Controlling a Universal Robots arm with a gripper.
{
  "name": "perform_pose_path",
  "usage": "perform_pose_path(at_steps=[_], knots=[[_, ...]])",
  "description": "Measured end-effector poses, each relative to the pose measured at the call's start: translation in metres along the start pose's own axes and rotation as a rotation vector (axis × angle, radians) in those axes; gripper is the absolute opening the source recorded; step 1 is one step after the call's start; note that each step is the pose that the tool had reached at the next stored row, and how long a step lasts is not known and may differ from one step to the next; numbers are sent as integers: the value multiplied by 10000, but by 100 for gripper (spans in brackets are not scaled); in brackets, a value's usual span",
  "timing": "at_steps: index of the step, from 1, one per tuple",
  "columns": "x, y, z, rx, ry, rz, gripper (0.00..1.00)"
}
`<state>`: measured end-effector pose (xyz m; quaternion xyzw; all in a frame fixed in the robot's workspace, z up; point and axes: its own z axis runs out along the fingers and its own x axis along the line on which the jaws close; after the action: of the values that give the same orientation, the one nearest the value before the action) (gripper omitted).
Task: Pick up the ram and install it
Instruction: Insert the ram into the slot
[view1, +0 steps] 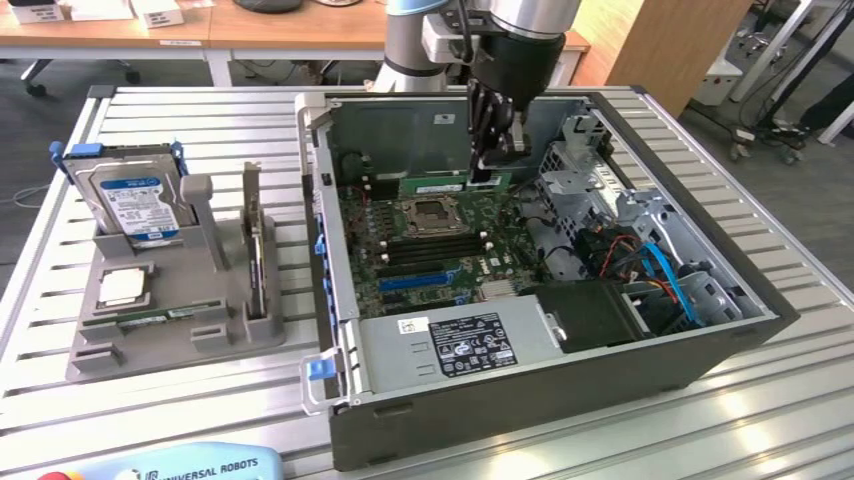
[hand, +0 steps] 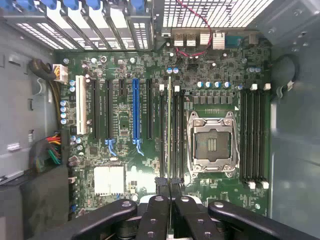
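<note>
Closest to the exterior camera, at the near edge of the worktop (view1: 174, 400), lies a blue teach pendant (view1: 187, 465). Just behind it, toward the edge on the exterior view's left, sits a grey parts holder (view1: 174, 345). It carries a small square silver processor chip (view1: 123, 288), a thin board standing on edge (view1: 251, 235), and at its far end an upright hard drive (view1: 134, 200) with a blue label.

The open computer case (view1: 534, 400) takes up the middle of the worktop. Its power supply (view1: 454, 345) with a white-and-black label is at the near side. Beyond that lies the green motherboard (view1: 400, 250), with the open processor socket (view1: 434, 215) near its middle.

The gripper (view1: 490, 172) reaches straight down into the case, over the memory slots on the near side of the socket. Its jaws are pinched together on the ram (view1: 441, 186), which it grips at one end, the green stick running level toward the exterior view's left.

From the wrist view, the ram (hand: 169, 125) is a thin line seen edge-on. It runs away from the gripper (hand: 169, 184) along the memory slots between the processor socket (hand: 212, 142) and the long blue slot (hand: 135, 110). Whether it is seated or just above them, I cannot tell.
</note>
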<state>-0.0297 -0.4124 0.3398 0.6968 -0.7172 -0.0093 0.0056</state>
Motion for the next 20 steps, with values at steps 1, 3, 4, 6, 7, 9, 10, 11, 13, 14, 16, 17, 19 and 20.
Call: perform_pose_path(at_steps=[1,3,4,6,7,9,10,11,13,14,16,17,19,20], knots=[[1,0,-1,-1,3,0,11],[1,0,-1,-1,3,0,11],[0,0,-1,-1,2,0,11],[0,0,-1,-1,2,0,11],[0,0,1,-1,3,0,11],[1,0,13,9,2,-1,11],[1,0,20,17,2,-1,11],[1,0,28,24,1,0,11],[1,-1,43,40,1,0,11],[1,-1,51,47,2,-1,11],[1,-1,66,60,0,1,11],[1,-1,74,67,-1,1,11],[1,-1,88,80,0,1,11],[1,-2,95,86,0,1,11]])
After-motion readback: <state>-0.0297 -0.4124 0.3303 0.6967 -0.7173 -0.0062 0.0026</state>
